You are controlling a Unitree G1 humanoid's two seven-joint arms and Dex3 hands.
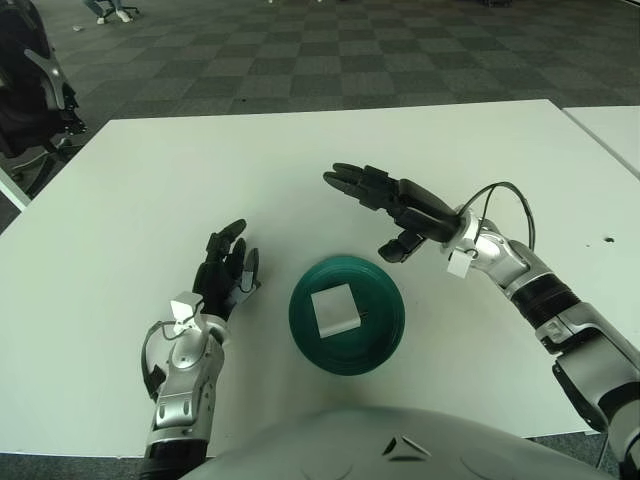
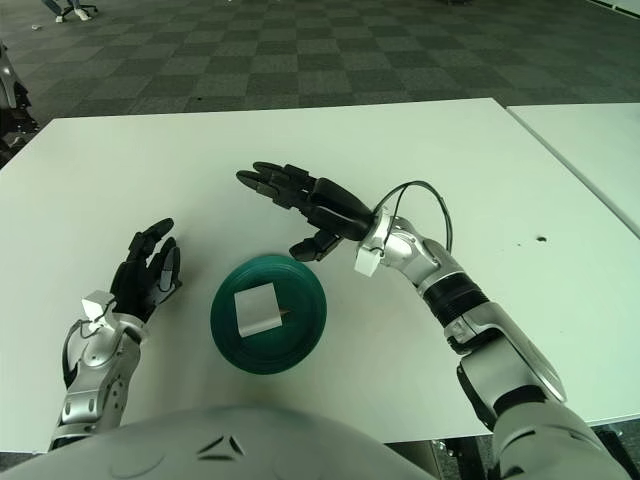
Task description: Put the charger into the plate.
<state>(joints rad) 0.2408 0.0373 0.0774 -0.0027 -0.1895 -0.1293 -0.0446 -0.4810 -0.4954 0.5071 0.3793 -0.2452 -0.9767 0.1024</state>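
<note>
A white square charger (image 1: 334, 311) lies inside the dark green plate (image 1: 384, 333) near the table's front edge. My right hand (image 1: 385, 205) hovers above and just behind the plate, fingers spread and empty, palm turned toward the plate. My left hand (image 1: 225, 270) shows to the left of the plate, fingers open and empty.
The white table (image 1: 200, 170) stretches back and to both sides. A second white table (image 1: 612, 125) stands at the far right. A dark chair (image 1: 30, 90) stands off the table's back left corner. A small dark mark (image 1: 610, 240) is on the table at right.
</note>
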